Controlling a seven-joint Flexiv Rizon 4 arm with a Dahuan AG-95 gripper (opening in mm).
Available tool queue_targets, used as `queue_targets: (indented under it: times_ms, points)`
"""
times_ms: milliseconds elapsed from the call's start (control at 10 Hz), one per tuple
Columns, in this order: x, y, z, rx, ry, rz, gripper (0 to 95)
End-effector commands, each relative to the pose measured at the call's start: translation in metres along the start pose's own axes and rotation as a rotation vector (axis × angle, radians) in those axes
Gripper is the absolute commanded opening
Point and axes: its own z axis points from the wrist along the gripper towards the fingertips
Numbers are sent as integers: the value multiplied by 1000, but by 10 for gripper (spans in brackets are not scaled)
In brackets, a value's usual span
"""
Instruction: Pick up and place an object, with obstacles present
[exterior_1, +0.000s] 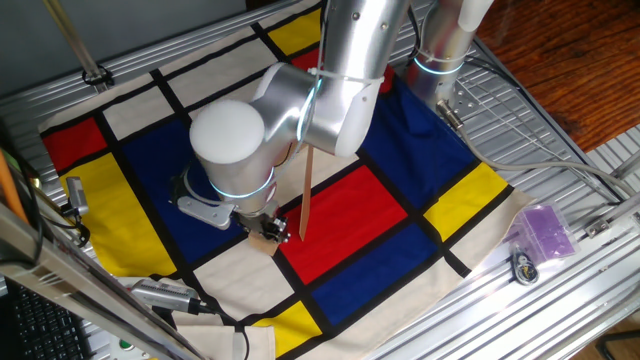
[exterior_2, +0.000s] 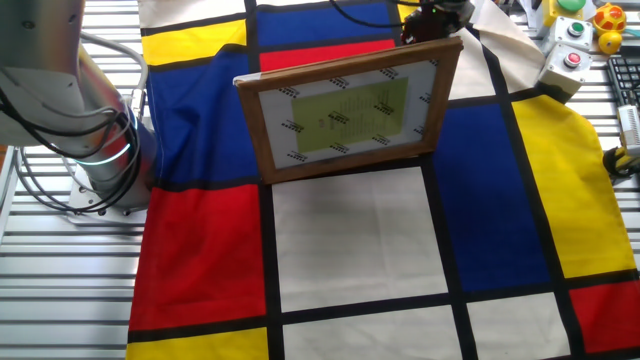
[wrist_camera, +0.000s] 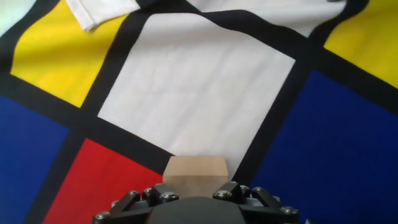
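1. Tool (wrist_camera: 196, 190) sits low over the table, at the corner where a red patch meets a white one. Hand view shows the small tan block (wrist_camera: 194, 173) directly at the fingertips, its near edge tucked under the tool body. Whether the fingers are clamped on it or only straddling it, I cannot tell; fingertips are hidden.
2. In one fixed view the block (exterior_1: 264, 233) shows as a small tan piece at the tool, down close to the cloth (exterior_1: 400, 250); cannot tell if it rests on the cloth or is just off it.
3. Handling, as judged: looks like wood, so stiff, light, not fragile. Flat and squarish, with plain straight side faces. Surface looks matte, so likely modest slip on metal fingers.
4. Best hold, as judged: across two opposite side faces, centred, so it does not pivot.
5. Obstacles: framed wooden panel (exterior_2: 350, 110) stands upright on edge, just beside the tool. The panel looks lightly balanced; a brush from the arm could topple it.
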Motion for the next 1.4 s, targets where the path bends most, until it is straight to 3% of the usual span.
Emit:
queue_targets:
  times_ms: [100, 300, 500, 700, 900, 1100, 1400]
  points:
    - [-2, 0, 0, -1, -7, -8, 380]
    - [-1, -1, 4, 1, -6, -40, 760]
    - [-2, 0, 0, 2, -2, -26, 760]
    - [-4, 5, -36, 5, 43, 92, 0]
    - [2, 17, -73, 5, 49, 174, 0]
    - [24, 31, -102, 4, 39, 247, 0]
    - [61, 45, -117, -7, 25, 275, 0]
